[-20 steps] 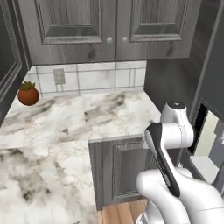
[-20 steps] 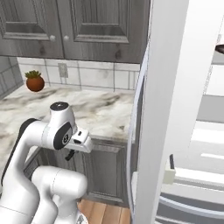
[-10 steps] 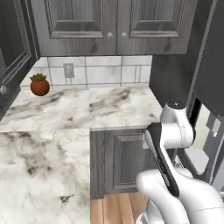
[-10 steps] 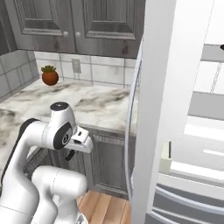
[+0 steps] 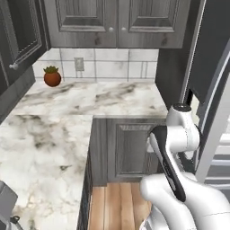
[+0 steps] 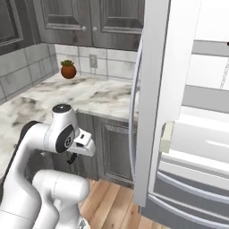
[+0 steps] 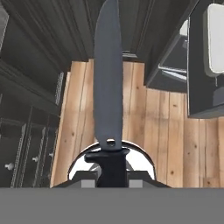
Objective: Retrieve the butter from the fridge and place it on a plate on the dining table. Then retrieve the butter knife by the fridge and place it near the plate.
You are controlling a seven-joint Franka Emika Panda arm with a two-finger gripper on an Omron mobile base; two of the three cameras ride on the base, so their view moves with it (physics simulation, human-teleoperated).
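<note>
Butter knife (image 7: pixel 108 83) is clamped by its black handle in the closed hand (image 7: pixel 112 173), dark blade pointing away over the wooden floor (image 7: pixel 157 131). Fridge (image 6: pixel 179 103) stands open at right, beside the marble counter (image 5: pixel 90 101) carrying a small potted plant (image 5: pixel 52 76).

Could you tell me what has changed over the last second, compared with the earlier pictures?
The base has moved: both base views swing, so the potted plant and counter slide right in frame. They themselves have not moved. The arm keeps its folded pose, the gripper stays shut on the butter knife, and the fridge door stays open.
</note>
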